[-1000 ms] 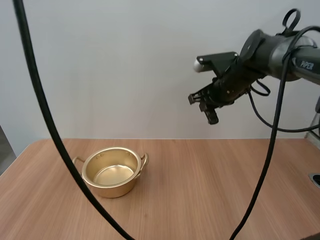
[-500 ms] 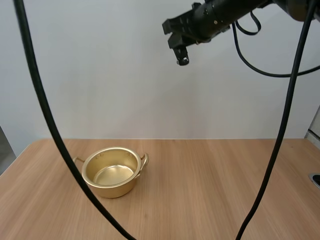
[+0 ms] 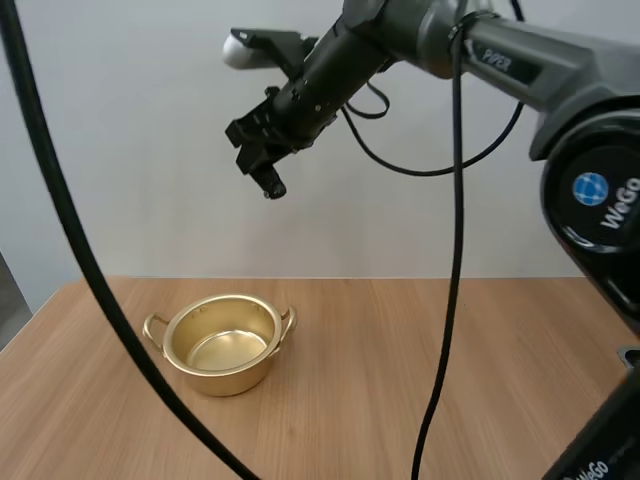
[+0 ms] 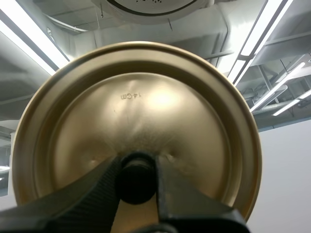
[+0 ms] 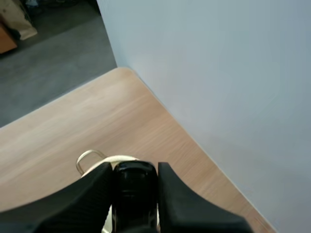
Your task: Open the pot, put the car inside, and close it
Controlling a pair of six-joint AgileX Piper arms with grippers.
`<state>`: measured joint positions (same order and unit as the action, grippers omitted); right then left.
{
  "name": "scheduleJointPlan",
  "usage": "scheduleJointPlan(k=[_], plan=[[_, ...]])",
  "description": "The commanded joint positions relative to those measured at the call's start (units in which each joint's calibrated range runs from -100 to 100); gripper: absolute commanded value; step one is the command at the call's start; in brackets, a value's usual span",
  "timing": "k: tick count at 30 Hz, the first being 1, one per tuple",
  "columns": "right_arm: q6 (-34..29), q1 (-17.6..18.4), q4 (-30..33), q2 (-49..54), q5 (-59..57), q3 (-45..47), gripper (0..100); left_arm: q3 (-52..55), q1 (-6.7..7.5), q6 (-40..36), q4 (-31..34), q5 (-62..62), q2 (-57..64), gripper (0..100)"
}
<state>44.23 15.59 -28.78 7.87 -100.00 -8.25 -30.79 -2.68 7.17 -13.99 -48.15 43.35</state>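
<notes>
High over open pot (image 3: 225, 378), our right gripper (image 3: 264, 172) pinching dark car (image 5: 134, 183). Left gripper (image 4: 137, 177) clamped on lid (image 4: 160, 111) knob, lid off. Pot empty on table (image 3: 430, 380). We reckon step two: next lower, centre over mouth, let go.

A light brown, wood-grained worktop (image 3: 430, 370) is lying flat, its grain running from front to back. A plain, pale grey-white wall (image 3: 130, 200) is standing upright just behind it and meeting its far edge. In the right wrist view, the worktop is showing a rounded corner that is sitting right against this wall.
</notes>
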Motion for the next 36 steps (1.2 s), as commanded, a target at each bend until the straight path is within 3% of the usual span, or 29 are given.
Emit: scheduleJointPlan(k=[1, 10, 15, 21, 28, 36], plan=[[0.6, 1.5, -0.1, -3.3, 0.0, 0.9, 0, 0.1, 0.03, 0.0, 0.0, -0.2, 0.0, 0], [0.5, 7.1, 6.8, -10.3, 3.0, 4.7, 0, 0.1, 0.03, 0.0, 0.0, -0.8, 0.4, 0], [0.5, 8.8, 6.8, -13.3, 6.4, 6.3, 0, 0.1, -0.06, 0.0, -0.1, -1.2, 0.3, 0], [0.5, 10.0, 8.3, -18.0, 8.4, 9.7, 0, 0.1, -0.12, 0.0, -0.1, -3.9, 0.4, 0], [0.5, 10.6, 12.6, -22.0, 18.4, 14.6, 0, 0.1, -2.26, 0.0, -1.2, -3.7, 0.4, 0], [0.9, 10.7, 13.8, -25.5, 22.0, 16.1, 0, 0.1, -2.34, 0.0, -2.1, -3.7, 0.4, 0]])
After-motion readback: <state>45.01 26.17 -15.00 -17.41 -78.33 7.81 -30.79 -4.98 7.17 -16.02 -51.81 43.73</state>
